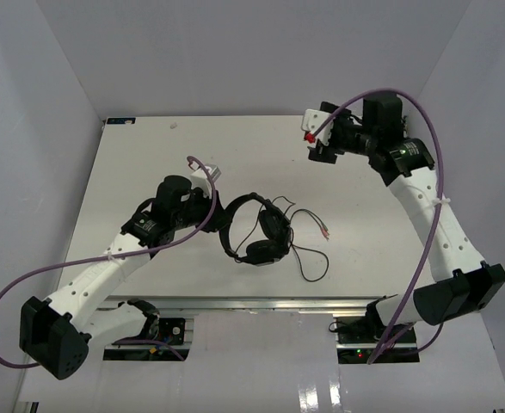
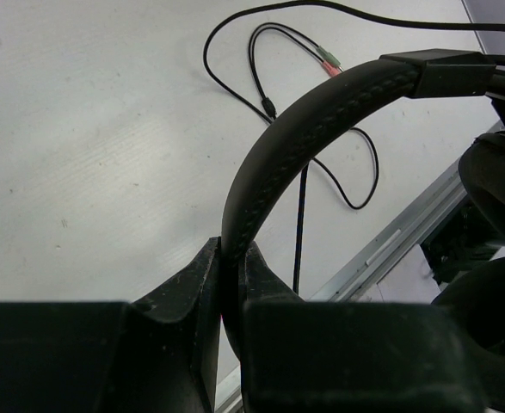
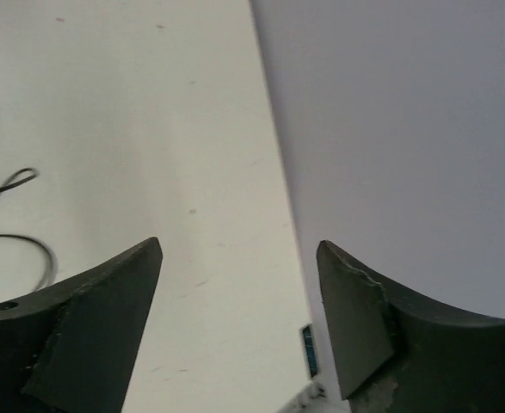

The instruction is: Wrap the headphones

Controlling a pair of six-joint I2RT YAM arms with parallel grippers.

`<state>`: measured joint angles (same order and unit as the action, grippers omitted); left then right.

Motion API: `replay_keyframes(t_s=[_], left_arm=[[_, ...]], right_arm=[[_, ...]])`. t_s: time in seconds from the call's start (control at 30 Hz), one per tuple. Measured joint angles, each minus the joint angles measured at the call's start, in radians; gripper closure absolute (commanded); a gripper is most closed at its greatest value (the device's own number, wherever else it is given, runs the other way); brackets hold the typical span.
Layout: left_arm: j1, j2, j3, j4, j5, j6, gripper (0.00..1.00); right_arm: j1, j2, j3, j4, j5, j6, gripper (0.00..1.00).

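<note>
Held up over the middle of the bench (image 1: 149, 163), the headphones (image 1: 274, 225) have their cord (image 2: 269, 108) loose beside them. Next, I think, the cord needs picking up and winding. The left tool (image 2: 230, 262) pinches the headband (image 2: 321, 112) tight. The right tool (image 3: 239, 254) hangs wide open, empty, far off.

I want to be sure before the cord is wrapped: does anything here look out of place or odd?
Only the cord: it lies loose in untidy loops on the table beside the headphones, not wrapped. The left gripper is shut on the headband; the right gripper stands open and empty, far from the cord.
</note>
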<state>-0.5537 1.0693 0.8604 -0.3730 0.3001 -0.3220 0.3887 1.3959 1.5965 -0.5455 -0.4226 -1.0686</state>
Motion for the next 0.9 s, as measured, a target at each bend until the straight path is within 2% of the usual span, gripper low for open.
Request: replay_keyframes(t_s=[0.13,0.2,0.33,0.43,0.5,0.63,0.77,0.87,0.9], left_arm=[[0.0,-0.03,-0.015,-0.024,0.021,-0.009,1.0],[0.0,-0.039,-0.016,-0.034,0.027,-0.015,1.0],[0.0,-0.067,-0.016,-0.055,0.033,-0.021,1.0],[0.0,-0.081,-0.016,-0.072,0.043,-0.027,1.0],[0.0,-0.087,-0.016,-0.082,0.05,-0.029,1.0],[0.0,-0.095,-0.015,-0.098,0.059,-0.033,1.0],[0.0,-0.095,-0.01,-0.099,0.07,-0.038,1.0],[0.0,-0.096,-0.003,-0.103,0.079,-0.041,1.0],[0.0,-0.096,0.001,-0.105,0.081,-0.042,1.0]], right_arm=[[-0.14,-0.002,-0.015,-0.203,-0.227,-0.051,0.04],[-0.179,-0.017,-0.07,-0.272,-0.327,-0.132,0.1],[-0.197,-0.1,-0.327,-0.387,-0.485,-0.331,0.1],[-0.185,-0.138,-0.501,-0.359,-0.558,-0.342,0.1],[-0.173,-0.139,-0.546,-0.335,-0.588,-0.338,0.1],[-0.124,-0.126,-0.552,-0.261,-0.634,-0.308,0.09],[-0.041,-0.105,-0.569,-0.087,-0.63,-0.187,0.08],[-0.004,-0.088,-0.583,0.047,-0.618,-0.061,0.01],[0.002,-0.077,-0.583,0.083,-0.616,-0.029,0.03]])
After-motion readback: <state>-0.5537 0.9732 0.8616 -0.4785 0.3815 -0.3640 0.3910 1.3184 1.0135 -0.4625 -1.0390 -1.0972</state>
